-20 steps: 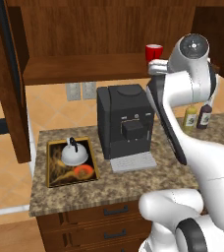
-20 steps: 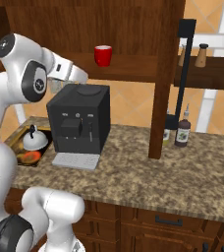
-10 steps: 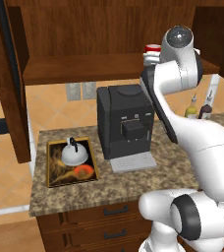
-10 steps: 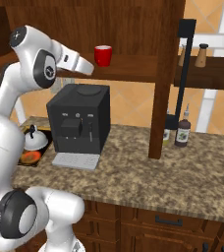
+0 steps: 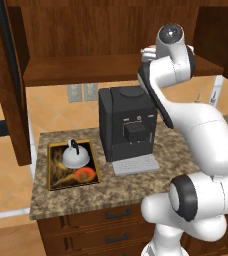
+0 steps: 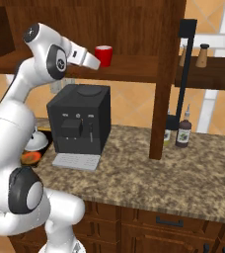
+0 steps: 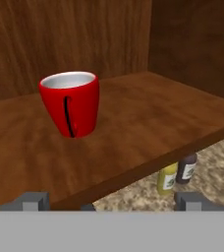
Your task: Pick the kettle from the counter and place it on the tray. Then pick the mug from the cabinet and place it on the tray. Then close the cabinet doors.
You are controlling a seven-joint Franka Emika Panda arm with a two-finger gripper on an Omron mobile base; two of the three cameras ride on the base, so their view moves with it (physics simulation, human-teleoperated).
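Your robot's white arm point(image 6: 16, 123) is rising from its base, bending at a dark elbow joint and reaching up and forward at about shoulder height. The wrist is turning the hand roughly level, pointing away from you. The gripper point(image 7: 111, 199) is holding its two fingers spread wide apart with nothing between them; in the hand view you are seeing one grey fingertip point(image 7: 33, 201) low at the left and its partner low at the right.
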